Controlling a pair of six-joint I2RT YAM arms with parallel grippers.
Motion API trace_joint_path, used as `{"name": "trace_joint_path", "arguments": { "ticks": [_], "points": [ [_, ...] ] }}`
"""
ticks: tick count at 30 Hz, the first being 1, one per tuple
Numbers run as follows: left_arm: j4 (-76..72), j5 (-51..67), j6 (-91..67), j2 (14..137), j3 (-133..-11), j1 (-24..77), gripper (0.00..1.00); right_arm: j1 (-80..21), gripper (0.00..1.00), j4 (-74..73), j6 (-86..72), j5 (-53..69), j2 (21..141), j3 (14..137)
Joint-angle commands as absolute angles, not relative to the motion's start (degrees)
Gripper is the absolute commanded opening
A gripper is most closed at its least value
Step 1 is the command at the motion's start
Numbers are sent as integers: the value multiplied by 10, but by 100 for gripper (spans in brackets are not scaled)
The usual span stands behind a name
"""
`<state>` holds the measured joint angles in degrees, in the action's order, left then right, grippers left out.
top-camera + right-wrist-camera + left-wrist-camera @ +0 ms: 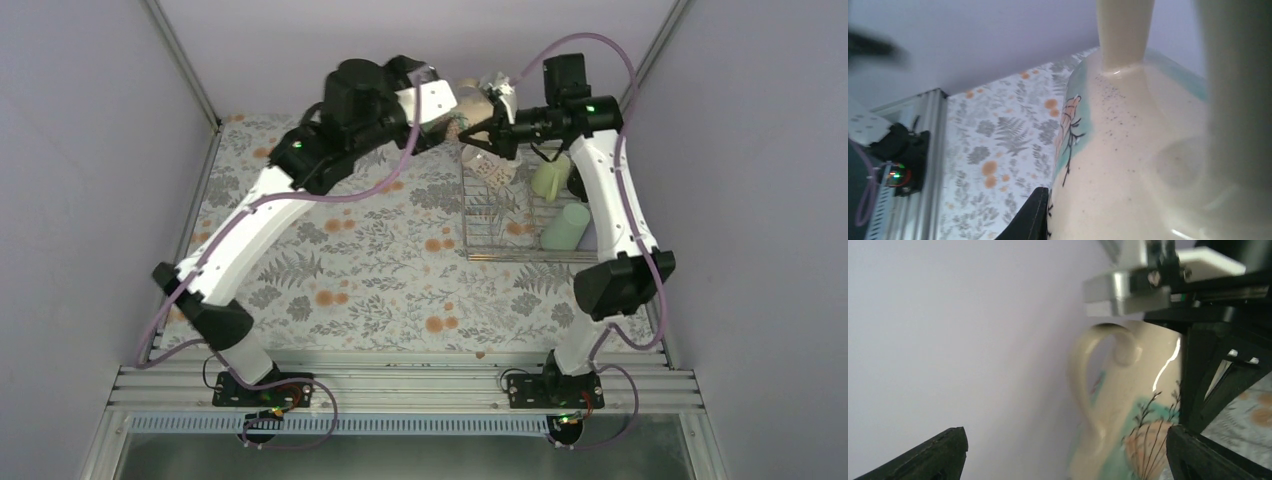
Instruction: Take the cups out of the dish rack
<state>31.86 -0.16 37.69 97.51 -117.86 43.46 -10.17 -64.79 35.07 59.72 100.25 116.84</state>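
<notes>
**Right hand [493, 127] on the cream patterned mug [1138, 405], up off the dish rack's [500, 215] far left corner**

Locked shut with the right hand on the mug, a firm hold. Seen from that wrist: glazed cream side of the mug filling the view, teal and orange sprig print, handle root at the top, one dark finger [1030, 220] low against the side. Clear of the wires, lifted just beyond the dish rack's far left corner, lavender wall [973, 35] behind. Upright or tipped? Cannot tell.

And over from the dish rack's left, the left hand [1066, 431], spread wide! Two dark fingertips [945, 452] far apart, gripping nothing, with the mug and its looped handle [1080, 385] between them, nearer one than the other. Touching that finger or just short of it? Too close to call.

Meanwhile, inside the dish rack: pale patterned cup [492, 172] in the far left part; pale green mug [550, 180] at the far middle; green tumbler [565, 228] toward the near right, with the right arm [615, 210] crossing above that side. Flowered tabletop [350, 260] spreading out to the dish rack's left.
</notes>
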Motion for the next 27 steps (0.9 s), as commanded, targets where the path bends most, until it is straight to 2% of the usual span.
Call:
{"name": "trace_joint_path", "arguments": {
  "ticks": [1, 8, 19, 27],
  "points": [
    [297, -82, 426, 882, -1144, 401, 100, -137, 3, -617, 325, 489, 1050, 1236],
    [285, -176, 473, 784, -1048, 332, 100, -254, 3, -606, 354, 334, 1124, 1269],
    [303, -208, 494, 673, -900, 181, 100, -460, 3, -577, 462, 86, 1299, 1411],
    [305, -197, 531, 612, -824, 100, 100, -540, 3, -588, 542, 11, 1360, 1408]
  ]
}}
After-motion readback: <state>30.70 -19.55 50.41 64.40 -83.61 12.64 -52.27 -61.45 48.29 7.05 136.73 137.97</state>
